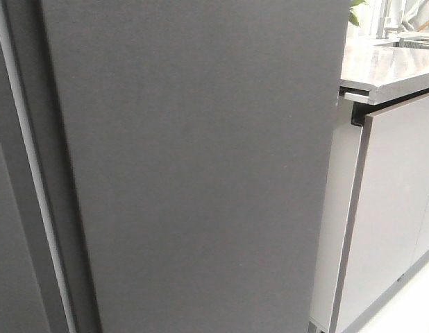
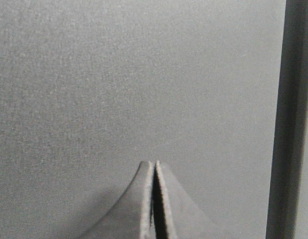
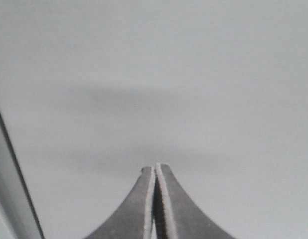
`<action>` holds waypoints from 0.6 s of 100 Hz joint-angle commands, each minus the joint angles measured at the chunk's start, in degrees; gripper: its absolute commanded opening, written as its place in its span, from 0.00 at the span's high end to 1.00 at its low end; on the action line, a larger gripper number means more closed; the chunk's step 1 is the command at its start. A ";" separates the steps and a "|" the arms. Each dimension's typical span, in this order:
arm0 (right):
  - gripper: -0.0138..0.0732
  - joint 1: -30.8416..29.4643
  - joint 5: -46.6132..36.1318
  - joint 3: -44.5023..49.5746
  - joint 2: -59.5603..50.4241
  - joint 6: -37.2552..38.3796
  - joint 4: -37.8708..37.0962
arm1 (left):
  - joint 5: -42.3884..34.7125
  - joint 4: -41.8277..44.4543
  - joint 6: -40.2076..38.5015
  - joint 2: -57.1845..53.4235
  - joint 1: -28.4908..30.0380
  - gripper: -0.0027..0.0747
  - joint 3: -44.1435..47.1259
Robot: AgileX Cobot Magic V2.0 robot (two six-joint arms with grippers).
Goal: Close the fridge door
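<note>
The fridge door point(image 1: 200, 166) is a tall flat matte dark-grey panel that fills most of the front view; its inner face is hidden. No gripper shows in the front view. In the left wrist view my left gripper point(image 2: 154, 163) is shut and empty, its tips close to the grey door panel point(image 2: 119, 84). In the right wrist view my right gripper point(image 3: 155, 167) is shut and empty, its tips close to a plain grey surface point(image 3: 169, 74); I cannot tell whether either touches.
A pale vertical strip point(image 1: 34, 173) runs beside the door at the left. At the right stands a pale grey cabinet front point(image 1: 391, 208) under a glossy countertop point(image 1: 381, 69). A dark vertical seam point(image 2: 288, 119) shows in the left wrist view.
</note>
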 commanded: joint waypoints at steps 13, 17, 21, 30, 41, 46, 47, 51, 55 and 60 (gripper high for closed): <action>0.89 -0.22 2.89 0.09 -12.42 5.31 -6.51 | -4.16 -0.23 -0.25 -0.59 -0.26 0.99 2.01; 0.89 -0.22 3.07 2.19 -15.00 6.63 -8.40 | -4.16 -0.23 -0.25 -0.59 -0.26 0.99 2.01; 0.89 -0.22 3.55 4.83 -18.09 8.07 -9.85 | -4.16 -0.23 -0.25 -0.59 -0.26 0.99 2.01; 0.89 -0.22 4.10 11.05 -24.96 11.34 -12.86 | -4.16 -0.23 -0.25 -0.59 -0.26 0.99 2.01; 0.89 -0.22 4.19 19.33 -32.72 14.13 -14.20 | -4.16 -0.23 -0.25 -0.59 -0.26 0.99 2.01; 0.89 -0.22 4.19 22.61 -36.00 14.94 -14.20 | -4.16 -0.23 -0.25 -0.59 -0.26 0.99 2.01; 0.89 -0.22 4.19 23.53 -36.94 14.92 -14.20 | -4.16 -0.23 -0.25 -0.59 -0.26 0.99 2.01; 0.89 -0.22 4.57 25.78 -39.72 15.23 -14.20 | -4.16 -0.23 -0.25 -0.59 -0.26 0.99 2.01; 0.89 -0.22 4.57 28.50 -42.02 15.76 -14.20 | -4.16 -0.23 -0.25 -0.59 -0.26 0.99 2.01; 0.89 -0.22 4.44 31.55 -45.11 15.86 -14.20 | -4.16 -0.23 -0.25 -0.59 -0.26 0.99 2.01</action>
